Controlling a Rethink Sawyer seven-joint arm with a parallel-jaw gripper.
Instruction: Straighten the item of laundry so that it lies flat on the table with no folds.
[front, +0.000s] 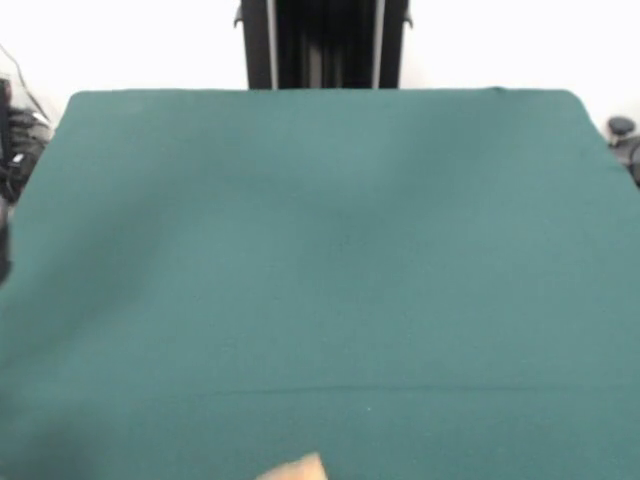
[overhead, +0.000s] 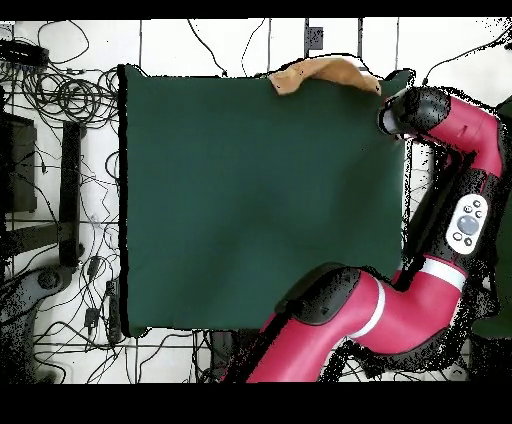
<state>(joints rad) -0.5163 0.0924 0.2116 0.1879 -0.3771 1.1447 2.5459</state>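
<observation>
At the near edge of the table (front: 330, 250), in the front view, only a small tan corner of the towel (front: 298, 468) pokes up into sight, a little left of the middle of that edge; the rest of it lies beyond what this camera takes in. From above, the towel (overhead: 322, 72) shows as a narrow, humped tan strip lying along one edge of the table (overhead: 250, 200), towards the corner nearest the arm's outer end, and it seems partly to overhang that edge. Its bunched, curved outline suggests that it is folded or crumpled on itself and not spread, so the task looks barely begun. Past it the green surface runs bare all the way to the far edge in the front view, with one faint crease line across the cloth covering. The red and black arm (overhead: 400, 300) is swung out alongside the side edge of the table, its end section (overhead: 420, 110) reaching up to the corner just beside the towel, probably so as to work on the cloth from that side. The gripper itself cannot be made out clearly in either view, so how far its fingers are parted cannot be told, but they are not gripping any cloth.
</observation>
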